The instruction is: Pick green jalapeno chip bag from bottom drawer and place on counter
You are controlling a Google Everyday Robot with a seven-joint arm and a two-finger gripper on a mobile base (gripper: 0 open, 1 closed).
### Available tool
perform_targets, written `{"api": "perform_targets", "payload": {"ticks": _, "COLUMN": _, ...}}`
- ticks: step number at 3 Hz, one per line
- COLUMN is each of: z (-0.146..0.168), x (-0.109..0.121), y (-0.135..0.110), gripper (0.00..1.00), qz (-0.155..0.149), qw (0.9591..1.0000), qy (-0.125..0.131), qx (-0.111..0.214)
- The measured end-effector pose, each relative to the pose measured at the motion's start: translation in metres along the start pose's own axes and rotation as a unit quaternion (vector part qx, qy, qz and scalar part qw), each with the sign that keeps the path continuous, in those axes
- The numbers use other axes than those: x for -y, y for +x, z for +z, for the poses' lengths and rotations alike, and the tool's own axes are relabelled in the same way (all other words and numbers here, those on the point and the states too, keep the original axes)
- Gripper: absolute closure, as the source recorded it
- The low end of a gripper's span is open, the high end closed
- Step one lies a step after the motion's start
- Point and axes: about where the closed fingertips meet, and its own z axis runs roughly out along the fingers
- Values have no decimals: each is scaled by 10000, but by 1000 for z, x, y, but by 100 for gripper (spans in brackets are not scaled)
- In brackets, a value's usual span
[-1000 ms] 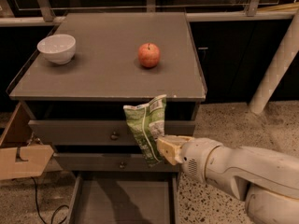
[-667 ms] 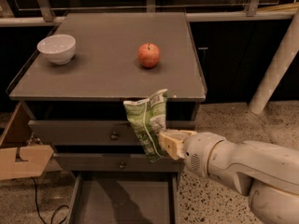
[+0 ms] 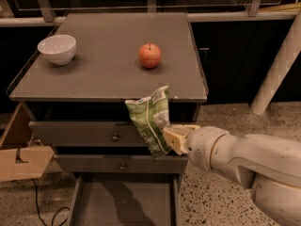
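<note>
The green jalapeno chip bag [image 3: 149, 119] hangs in the air in front of the cabinet, its top just above the counter's front edge. My gripper [image 3: 170, 136] comes in from the right on a white arm and is shut on the bag's right side. The counter [image 3: 108, 67] is the grey-brown cabinet top behind the bag. Below, the bottom drawer [image 3: 123, 202] is pulled out and its floor is bare.
A white bowl [image 3: 57, 48] stands at the counter's back left and a red apple [image 3: 149, 55] near its middle. Two upper drawers with round knobs [image 3: 114, 137] are closed. A cardboard piece [image 3: 21, 161] leans at the left. A white post [image 3: 277, 67] rises at the right.
The gripper has lifted the bag a little higher, so its top now reaches above the counter's front edge. Bowl and apple have not moved.
</note>
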Motion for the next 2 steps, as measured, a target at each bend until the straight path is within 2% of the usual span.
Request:
{"api": "perform_targets", "payload": {"ticks": 1, "z": 5, "x": 9, "y": -28, "gripper": 100, "qz": -418, "qw": 9991, "qy": 76, "qx": 94}}
{"api": "perform_targets", "payload": {"ticks": 2, "z": 8, "x": 9, "y": -69, "gripper": 100, "qz": -1101, "qw": 9935, "qy": 44, "qx": 279}}
